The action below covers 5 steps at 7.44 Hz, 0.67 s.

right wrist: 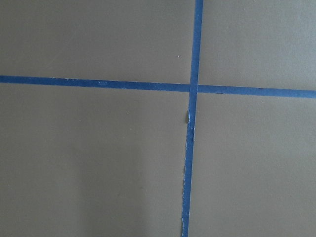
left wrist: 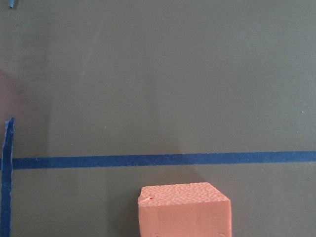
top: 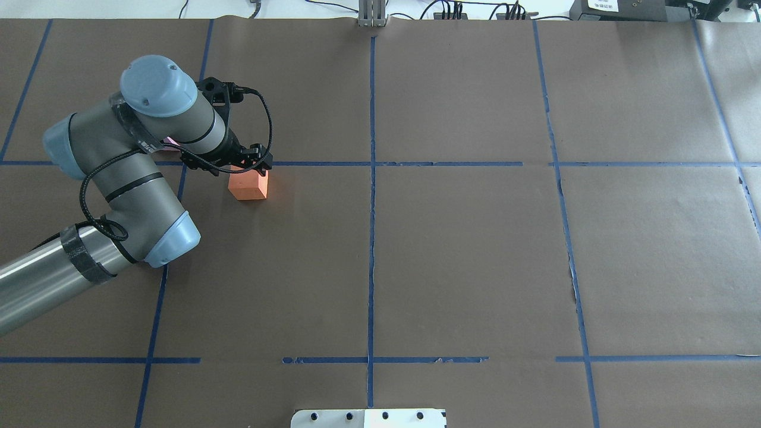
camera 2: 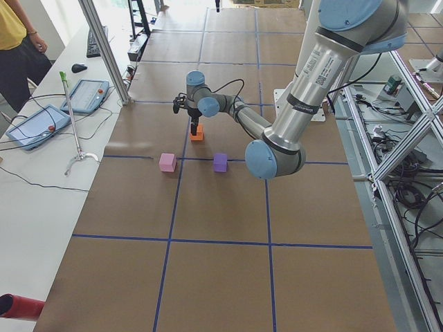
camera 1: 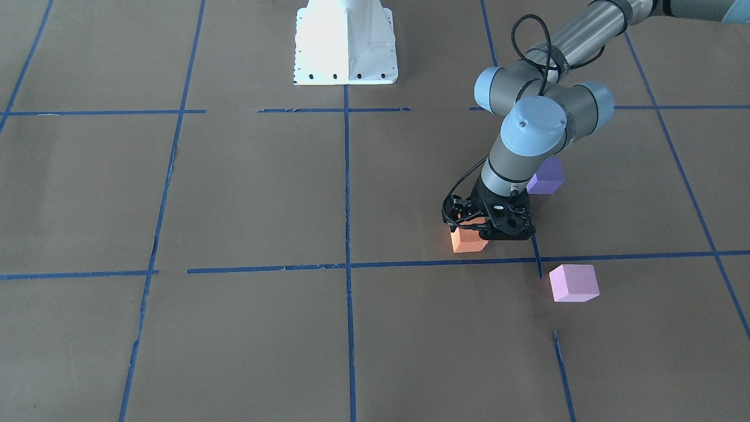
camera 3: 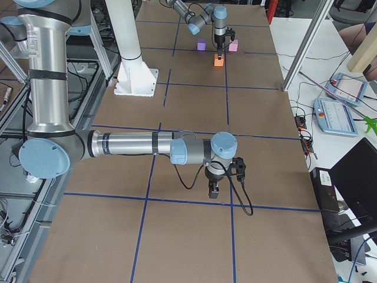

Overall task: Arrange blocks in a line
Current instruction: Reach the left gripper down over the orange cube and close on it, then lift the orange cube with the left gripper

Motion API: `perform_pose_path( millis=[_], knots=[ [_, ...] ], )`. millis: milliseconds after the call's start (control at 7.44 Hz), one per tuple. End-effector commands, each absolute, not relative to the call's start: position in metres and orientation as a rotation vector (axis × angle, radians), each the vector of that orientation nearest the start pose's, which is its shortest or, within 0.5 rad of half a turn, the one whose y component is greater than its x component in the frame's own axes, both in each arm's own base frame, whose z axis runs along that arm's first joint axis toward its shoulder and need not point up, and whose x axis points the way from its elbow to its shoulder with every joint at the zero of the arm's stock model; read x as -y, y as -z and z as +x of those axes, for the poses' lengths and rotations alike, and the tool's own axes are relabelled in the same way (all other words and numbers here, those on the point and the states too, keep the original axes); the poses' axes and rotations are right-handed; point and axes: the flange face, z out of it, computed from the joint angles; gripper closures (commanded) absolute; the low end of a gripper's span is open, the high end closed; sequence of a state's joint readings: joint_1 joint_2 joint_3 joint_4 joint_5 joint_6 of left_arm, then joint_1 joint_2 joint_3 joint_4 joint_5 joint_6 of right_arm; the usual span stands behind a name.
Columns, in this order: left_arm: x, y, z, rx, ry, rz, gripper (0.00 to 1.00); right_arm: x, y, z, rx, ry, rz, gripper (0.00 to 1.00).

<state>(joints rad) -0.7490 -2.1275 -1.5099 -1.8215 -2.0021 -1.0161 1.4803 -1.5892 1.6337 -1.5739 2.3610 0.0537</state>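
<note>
The orange block (camera 1: 467, 240) sits on the brown table just behind a blue tape line; it also shows in the overhead view (top: 250, 185) and the left wrist view (left wrist: 182, 210). My left gripper (camera 1: 491, 230) points down right over it, but I cannot tell whether its fingers are open or whether it grips. The dark purple block (camera 1: 546, 176) lies behind the left arm. The pale pink block (camera 1: 574, 282) lies in front, across the tape line. My right gripper (camera 3: 213, 191) hangs low over bare table far from the blocks; I cannot tell whether it is open or closed.
Blue tape lines (top: 371, 238) divide the table into squares. The white robot base (camera 1: 345, 44) stands at the table's middle edge. A person (camera 2: 17, 48) and tablets (camera 2: 34, 124) are at a side bench beyond the table.
</note>
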Motion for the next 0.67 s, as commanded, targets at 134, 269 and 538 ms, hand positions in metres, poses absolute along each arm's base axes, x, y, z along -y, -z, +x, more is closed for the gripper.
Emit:
perform_pose_path(
  millis=[134, 269, 538],
  knots=[
    [0.538, -0.351, 0.490, -0.843, -0.015, 0.103, 0.00, 0.490, -0.636, 0.018, 0.791, 0.051, -0.018, 0.00],
    [0.532, -0.357, 0.495, -0.836, -0.023, 0.092, 0.00, 0.490, -0.636, 0.018, 0.791, 0.051, -0.019, 0.00],
    [0.533, -0.361, 0.495, -0.828, -0.020, 0.089, 0.03, 0.490, -0.636, 0.018, 0.791, 0.051, -0.018, 0.00]
  ],
)
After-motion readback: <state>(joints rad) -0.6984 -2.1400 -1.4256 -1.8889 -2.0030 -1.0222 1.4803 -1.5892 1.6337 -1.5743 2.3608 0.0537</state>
